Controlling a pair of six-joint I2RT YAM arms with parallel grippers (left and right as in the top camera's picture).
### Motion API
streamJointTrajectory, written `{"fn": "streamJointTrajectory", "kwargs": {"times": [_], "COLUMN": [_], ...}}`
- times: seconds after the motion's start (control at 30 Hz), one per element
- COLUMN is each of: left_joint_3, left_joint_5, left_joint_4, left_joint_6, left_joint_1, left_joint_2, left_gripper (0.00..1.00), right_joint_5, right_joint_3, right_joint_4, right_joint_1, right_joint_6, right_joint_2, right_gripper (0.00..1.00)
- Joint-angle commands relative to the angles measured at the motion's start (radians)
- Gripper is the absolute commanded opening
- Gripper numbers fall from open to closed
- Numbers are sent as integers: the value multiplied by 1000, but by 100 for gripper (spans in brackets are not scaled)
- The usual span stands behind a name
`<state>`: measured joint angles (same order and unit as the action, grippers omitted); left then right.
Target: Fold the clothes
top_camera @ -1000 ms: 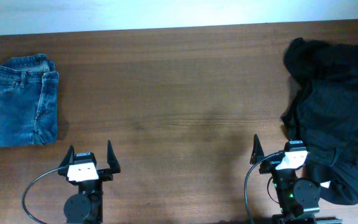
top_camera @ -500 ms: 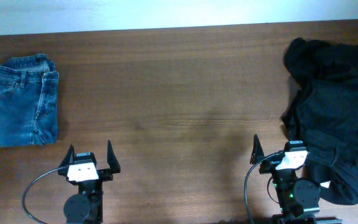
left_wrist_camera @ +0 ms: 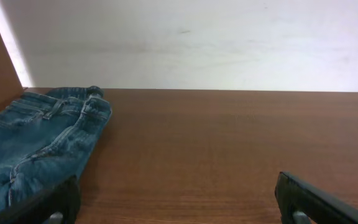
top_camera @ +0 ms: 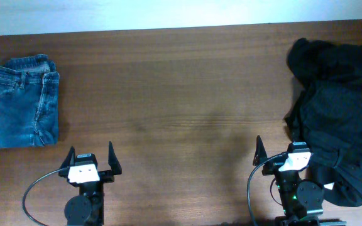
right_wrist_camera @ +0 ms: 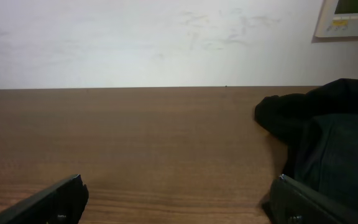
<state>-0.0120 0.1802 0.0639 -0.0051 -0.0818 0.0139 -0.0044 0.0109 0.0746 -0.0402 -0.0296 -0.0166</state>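
A folded pair of faded blue jeans (top_camera: 21, 100) lies at the table's far left; it also shows in the left wrist view (left_wrist_camera: 36, 146). A crumpled heap of black clothes (top_camera: 339, 107) covers the right side and shows in the right wrist view (right_wrist_camera: 328, 143). My left gripper (top_camera: 91, 154) is open and empty near the front edge, to the right of the jeans (left_wrist_camera: 179, 202). My right gripper (top_camera: 278, 150) is open and empty at the front edge, its right finger above the edge of the black heap (right_wrist_camera: 179, 199).
The brown wooden table (top_camera: 181, 94) spans the view, with a white wall behind it (right_wrist_camera: 166, 37). A wall control panel (right_wrist_camera: 350, 15) hangs at the upper right of the right wrist view.
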Motion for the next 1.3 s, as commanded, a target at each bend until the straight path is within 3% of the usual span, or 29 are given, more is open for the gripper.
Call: {"fn": "streamJointTrajectory", "kwargs": {"times": [0.0, 0.73, 0.9, 1.27], "left_joint_3": [2, 2, -15, -214], "left_joint_5": [-8, -44, -69, -82], "left_joint_4": [4, 0, -2, 112], "left_joint_6": [-6, -9, -52, -51], "left_joint_1": [6, 6, 6, 6], "left_joint_2": [-8, -8, -8, 112], "left_gripper": [100, 100, 100, 100], "right_joint_5": [-6, -29, 51, 138], "right_joint_3": [-5, -5, 20, 194], "right_joint_4": [4, -17, -6, 56], "right_joint_1": [-5, -5, -5, -5], "right_joint_6": [-5, -18, -16, -12], "right_joint_2": [2, 2, 2, -108], "right_gripper": [99, 99, 99, 99]}}
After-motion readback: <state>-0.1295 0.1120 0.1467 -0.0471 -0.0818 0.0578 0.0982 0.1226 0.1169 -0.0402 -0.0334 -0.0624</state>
